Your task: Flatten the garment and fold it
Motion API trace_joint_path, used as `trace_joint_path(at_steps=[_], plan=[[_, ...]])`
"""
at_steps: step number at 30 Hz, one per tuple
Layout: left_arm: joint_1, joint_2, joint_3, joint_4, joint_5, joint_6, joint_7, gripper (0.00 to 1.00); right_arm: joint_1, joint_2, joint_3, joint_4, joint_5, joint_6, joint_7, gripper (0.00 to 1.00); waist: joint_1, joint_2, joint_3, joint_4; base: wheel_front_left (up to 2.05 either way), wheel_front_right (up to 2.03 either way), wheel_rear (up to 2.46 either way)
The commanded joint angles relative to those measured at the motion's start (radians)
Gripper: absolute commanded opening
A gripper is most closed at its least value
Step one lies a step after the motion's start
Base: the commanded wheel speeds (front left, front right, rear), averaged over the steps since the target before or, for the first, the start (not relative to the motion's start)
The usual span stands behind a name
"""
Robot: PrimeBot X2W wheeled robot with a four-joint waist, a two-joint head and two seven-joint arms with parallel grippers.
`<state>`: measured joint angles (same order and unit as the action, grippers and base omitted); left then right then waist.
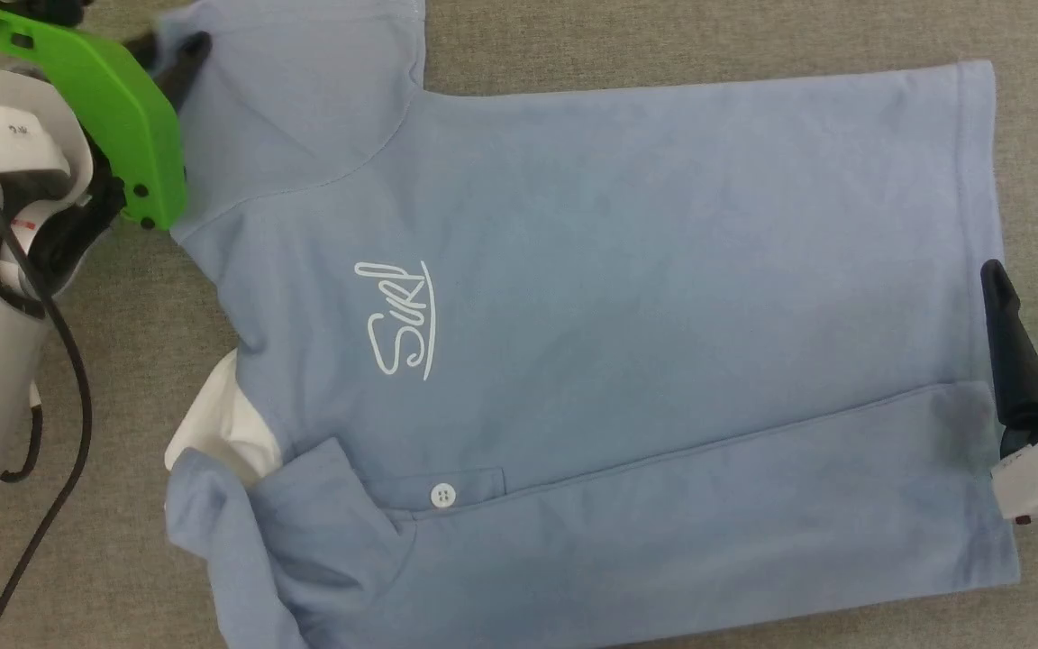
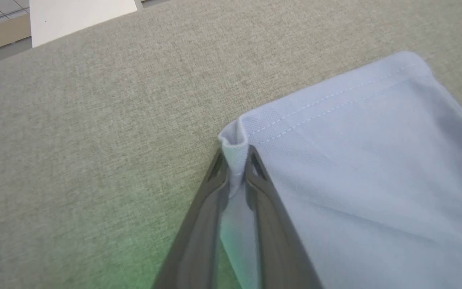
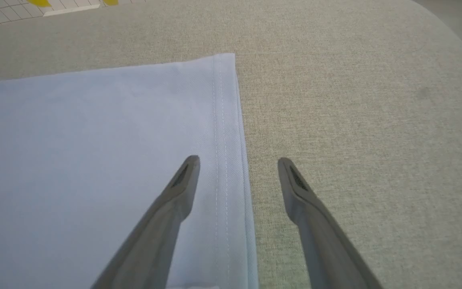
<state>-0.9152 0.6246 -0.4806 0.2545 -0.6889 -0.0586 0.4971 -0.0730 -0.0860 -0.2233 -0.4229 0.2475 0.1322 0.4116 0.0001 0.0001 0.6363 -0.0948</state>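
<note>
1. Light-blue cloth of the shirt [image 1: 618, 270] lay spread front-up on the tabletop [image 1: 663, 36], mostly smooth, so flattening looked nearly done.
2. A strip along the side nearer the robot seemed already turned over the body, and the cloth beside the collar [image 1: 213, 424] was bunched. I judged folding barely begun, with the far sleeve [image 1: 294, 90] and the crosswise folds left.
3. The left end effector [image 2: 237, 160] was pinching the corner of the far sleeve. A little fabric puckered up between its fingertips, and the rest of the sleeve spread off to its right.
4. The right end effector [image 3: 239, 164] was spread wide at the bottom hem [image 3: 225, 120], one finger above the shirt and the other above bare tabletop, with the hem running between them. It was not touching the cloth.
</note>
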Motion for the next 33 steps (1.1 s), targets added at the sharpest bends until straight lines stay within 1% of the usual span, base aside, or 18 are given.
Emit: trace_joint_path(at_steps=[1,5,9,11,13,16,20,22,25,28,33], plan=[[0.006,0.003,-0.012,0.015,-0.001,0.001,0.002,0.0,-0.019,-0.002,-0.001,-0.011,0.005,-0.002,0.003,1.0,-0.0001,-0.0001,-0.005,0.002,0.0,0.0,0.0],[0.022,0.001,-0.011,0.02,-0.004,0.004,-0.016,0.0,-0.053,-0.032,0.006,-0.033,0.02,-0.002,0.022,1.0,-0.0001,-0.0001,-0.029,0.005,0.0,0.0,0.0],[0.037,-0.002,-0.013,0.021,-0.009,0.01,-0.023,0.0,-0.157,-0.12,0.008,-0.085,0.027,-0.002,0.083,1.0,-0.0001,-0.0001,-0.052,0.008,0.0,0.0,0.0],[0.041,-0.005,-0.014,0.02,-0.011,0.013,-0.024,0.0,-0.235,-0.156,0.011,-0.095,0.047,-0.002,0.132,1.0,-0.0001,-0.0001,-0.057,0.01,0.0,0.0,0.0],[0.041,-0.008,-0.016,0.017,-0.011,0.016,-0.024,0.0,-0.325,-0.196,0.014,-0.078,0.069,-0.002,0.191,1.0,-0.0001,-0.0001,-0.058,0.015,0.0,0.0,0.0],[0.031,-0.019,-0.021,0.011,-0.011,0.019,-0.023,0.0,-0.454,-0.245,0.023,-0.006,0.095,-0.002,0.294,1.0,-0.0001,-0.0001,-0.048,0.031,0.0,0.0,0.0],[0.013,-0.034,-0.03,0.005,-0.007,0.021,-0.022,0.0,-0.57,-0.264,0.035,0.127,0.102,-0.002,0.45,1.0,-0.0001,-0.0001,-0.028,0.054,0.0,0.0,0.0],[0.004,-0.042,-0.035,0.005,-0.005,0.021,-0.022,0.0,-0.6,-0.265,0.042,0.187,0.096,-0.002,0.517,1.0,-0.0001,-0.0001,-0.019,0.065,0.0,0.0,0.0],[-0.003,-0.052,-0.041,0.009,-0.004,0.021,-0.023,0.0,-0.619,-0.253,0.031,0.259,0.081,-0.002,0.582,1.0,-0.0001,-0.0001,-0.008,0.079,0.0,0.0,0.0],[-0.007,-0.06,-0.047,0.016,-0.007,0.019,-0.023,0.0,-0.605,-0.243,0.023,0.309,0.069,-0.002,0.643,1.0,-0.0001,-0.0001,0.001,0.091,0.0,0.0,0.0],[-0.013,-0.064,-0.051,0.025,-0.01,0.017,-0.023,0.0,-0.573,-0.228,0.008,0.343,0.059,-0.002,0.683,1.0,-0.0001,-0.0001,0.013,0.101,0.0,0.0,0.0]])
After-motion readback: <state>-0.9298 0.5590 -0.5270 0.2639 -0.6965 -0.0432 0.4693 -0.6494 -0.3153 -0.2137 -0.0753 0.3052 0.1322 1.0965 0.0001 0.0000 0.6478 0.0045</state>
